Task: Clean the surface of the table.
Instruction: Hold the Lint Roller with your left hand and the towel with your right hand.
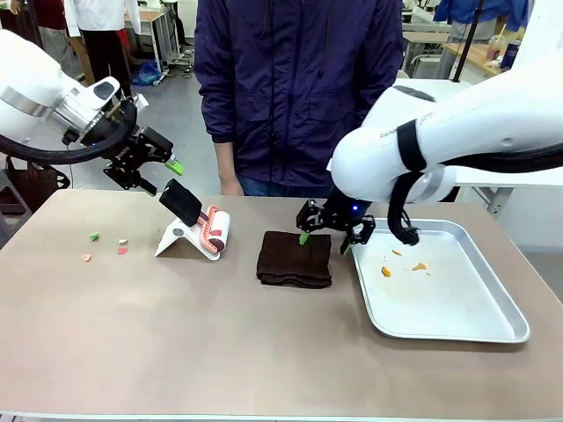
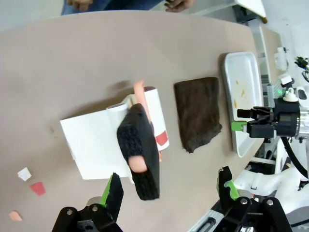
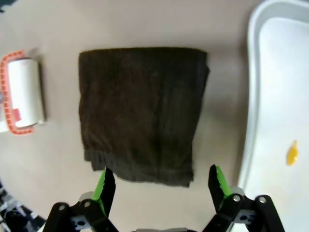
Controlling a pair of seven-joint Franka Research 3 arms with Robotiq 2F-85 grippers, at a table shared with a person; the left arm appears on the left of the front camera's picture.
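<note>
The tan table point(image 1: 176, 334) carries small scraps point(image 1: 122, 248) at its left. A folded dark brown cloth point(image 1: 295, 259) lies in the middle. My right gripper point(image 1: 324, 239) hovers open over the cloth's right edge, and in the right wrist view the cloth point(image 3: 142, 111) lies just ahead of its spread fingers point(image 3: 105, 186). My left gripper point(image 1: 160, 176) hangs open above the black handle of a lint roller point(image 1: 180, 200) resting in a white stand point(image 1: 176, 236). In the left wrist view the handle point(image 2: 140, 154) sits between and beyond the open gripper point(image 2: 169, 191), untouched.
A silver tray point(image 1: 493, 330) with orange crumbs point(image 1: 385, 272) sits at the right, close to the cloth. A person in a dark jacket point(image 1: 299, 88) stands at the far edge. Scraps point(image 2: 37, 188) lie beside the stand in the left wrist view.
</note>
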